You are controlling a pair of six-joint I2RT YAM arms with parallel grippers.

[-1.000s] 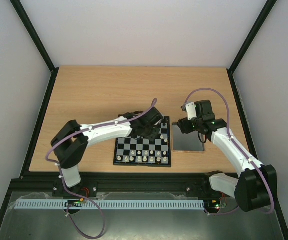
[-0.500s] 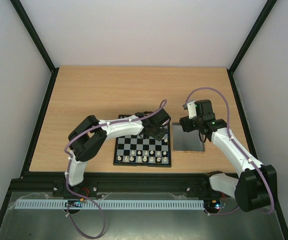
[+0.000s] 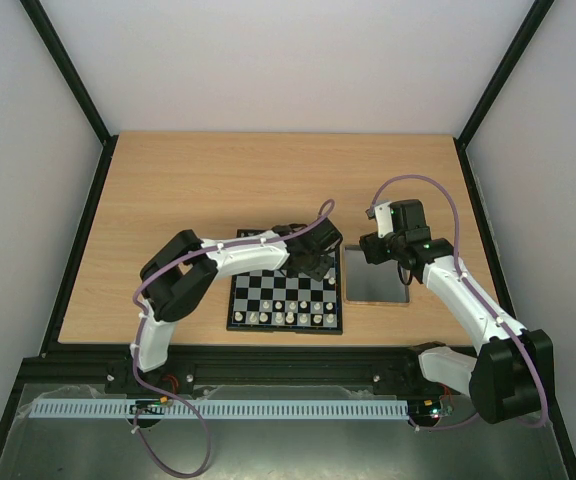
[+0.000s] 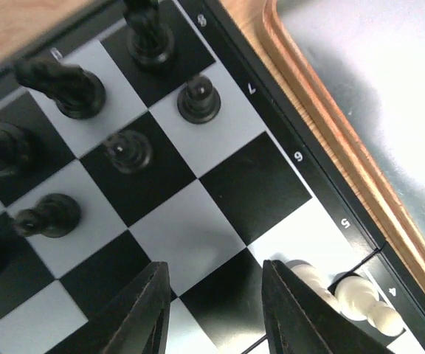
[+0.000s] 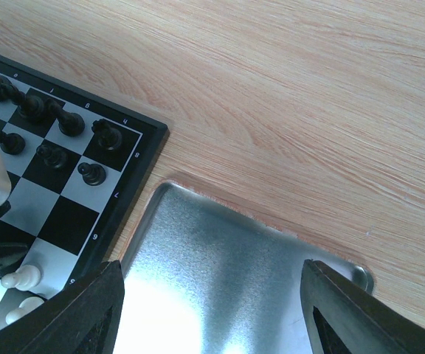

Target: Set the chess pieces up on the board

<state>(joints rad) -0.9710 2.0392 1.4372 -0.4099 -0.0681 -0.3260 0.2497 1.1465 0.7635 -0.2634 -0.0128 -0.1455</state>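
The board (image 3: 234,322) lies at the table's front middle, black figures on its far rows and cream-white chess pieces (image 3: 290,318) on its near rows. My left gripper (image 3: 318,265) hangs low over the board's right side. In the left wrist view it (image 4: 216,313) is open and empty over bare squares, with two white pieces (image 4: 364,299) lying just outside its right finger (image 4: 297,310) at the board's edge. Black figures (image 4: 198,99) stand beyond. My right gripper (image 3: 373,252) is open and empty above the metal tray (image 5: 220,273); both its fingers (image 5: 87,317) frame the bare tray.
The shiny metal tray (image 3: 376,288) sits right beside the board's right edge on a wooden base. In the right wrist view the board's corner (image 5: 142,158) with black figures (image 5: 107,134) and two white pieces (image 5: 22,277) shows at the left. Bare wood lies behind.
My left arm moved a little to the right, and the gripper now sits over the board's right side. The right arm barely moved.
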